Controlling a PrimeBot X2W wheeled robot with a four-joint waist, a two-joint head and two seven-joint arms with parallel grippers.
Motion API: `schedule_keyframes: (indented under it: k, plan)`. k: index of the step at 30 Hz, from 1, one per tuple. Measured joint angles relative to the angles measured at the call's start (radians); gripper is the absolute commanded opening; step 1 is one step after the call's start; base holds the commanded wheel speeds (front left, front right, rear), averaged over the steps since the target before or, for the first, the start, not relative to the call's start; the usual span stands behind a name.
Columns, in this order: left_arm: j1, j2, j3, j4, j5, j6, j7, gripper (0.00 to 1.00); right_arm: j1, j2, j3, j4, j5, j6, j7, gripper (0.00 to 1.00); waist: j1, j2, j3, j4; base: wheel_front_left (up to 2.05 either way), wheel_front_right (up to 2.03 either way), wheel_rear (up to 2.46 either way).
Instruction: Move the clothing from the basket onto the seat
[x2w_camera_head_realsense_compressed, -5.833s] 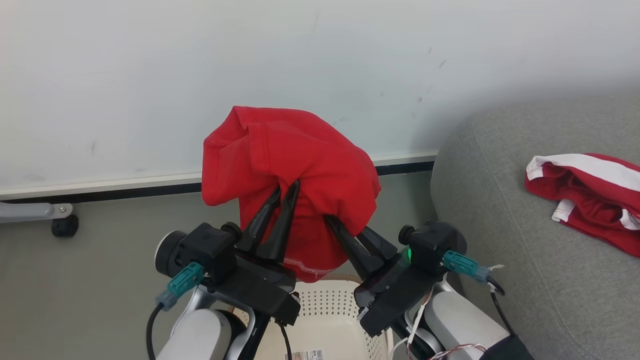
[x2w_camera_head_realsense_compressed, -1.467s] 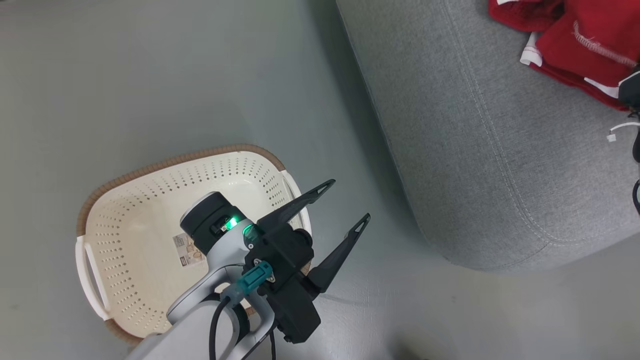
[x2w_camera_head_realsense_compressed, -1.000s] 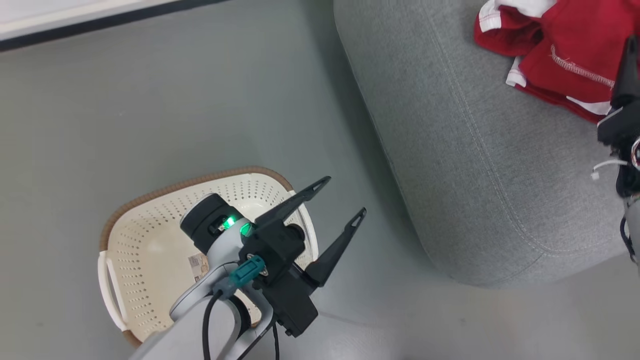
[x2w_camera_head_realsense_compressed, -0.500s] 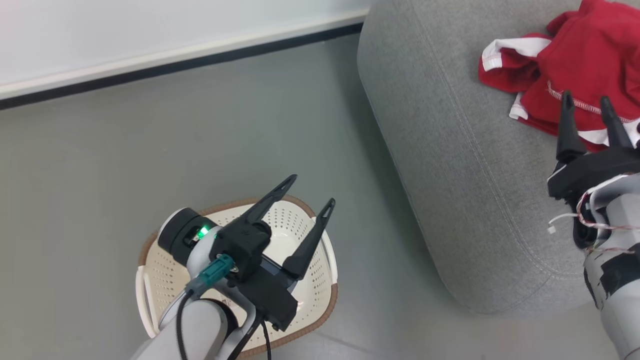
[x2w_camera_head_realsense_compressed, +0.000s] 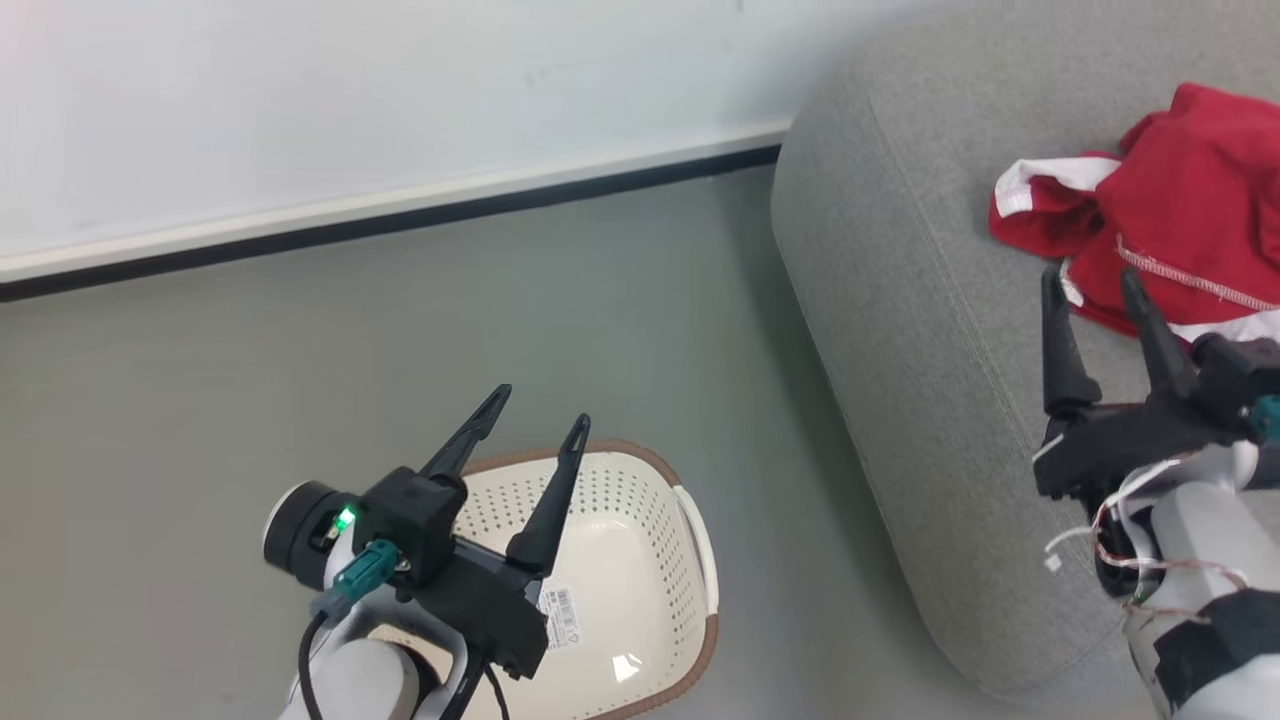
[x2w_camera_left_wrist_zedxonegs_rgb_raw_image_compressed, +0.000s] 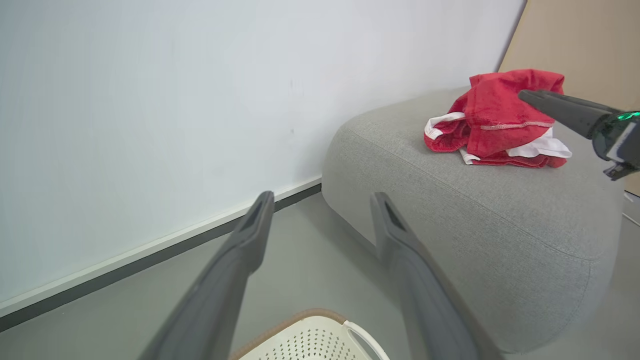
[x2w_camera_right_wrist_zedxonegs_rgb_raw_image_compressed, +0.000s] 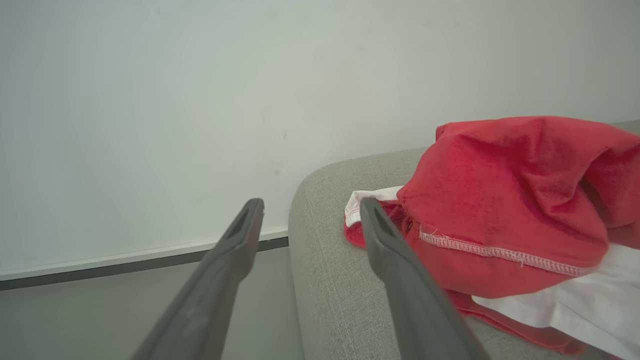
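Showing a label (x2w_camera_head_realsense_compressed: 560, 612) inside — the basket (x2w_camera_head_realsense_compressed: 650, 515).

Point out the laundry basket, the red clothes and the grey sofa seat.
cream perforated plastic laundry basket (x2w_camera_head_realsense_compressed: 650, 540): head view, on its perforated inner wall.
two soft red fabric garments (x2w_camera_left_wrist_zedxonegs_rgb_raw_image_compressed: 500, 107): left wrist view, on the plain top one.
large grey fabric sofa seat (x2w_camera_head_realsense_compressed: 930, 330): head view, on its bare top surface.

A pale wall (x2w_camera_head_realsense_compressed: 400, 100) with a few faint scuffs stands ahead of the left gripper (x2w_camera_head_realsense_compressed: 540, 405), evenly lit. A white skirting board (x2w_camera_head_realsense_compressed: 400, 202) runs along its foot, with a dark strip beneath. Smooth grey floor (x2w_camera_head_realsense_compressed: 300, 350) spreads below the gripper. Far to the gripper's right stands a tan panel (x2w_camera_left_wrist_zedxonegs_rgb_raw_image_compressed: 580, 40).
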Motion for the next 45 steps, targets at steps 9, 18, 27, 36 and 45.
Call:
schedule_keyframes:
  k: [9,18,27,36,45]
  plan:
    - [0.07,0.001,0.071,0.014,-0.046,0.047,-0.027,1.0,0.111,0.02,0.02,-0.107,-0.028,-0.024,0.0,1.0,0.0001,0.0,-0.065,0.048,0.0,0.0,0.0]
    - [0.126,0.01,0.133,0.021,-0.062,0.071,-0.045,1.0,0.181,0.019,0.032,-0.174,-0.047,-0.04,0.0,1.0,0.0001,0.0,-0.115,0.083,0.0,0.0,0.0]
    - [0.19,0.015,0.187,0.026,-0.073,0.088,-0.061,1.0,0.245,0.022,0.048,-0.215,-0.057,-0.061,0.0,1.0,0.0001,0.0,-0.153,0.104,0.0,0.0,0.0]
    - [0.238,0.013,0.244,0.024,-0.093,0.097,-0.071,1.0,0.311,0.024,0.052,-0.254,-0.063,-0.087,0.0,1.0,0.0002,0.0,-0.179,0.114,0.0,0.0,0.0]
    - [0.279,0.004,0.281,0.019,-0.092,0.105,-0.08,1.0,0.358,0.025,0.051,-0.278,-0.063,-0.1,0.01,1.0,0.0003,0.0001,-0.202,0.119,0.0,0.0,0.0]
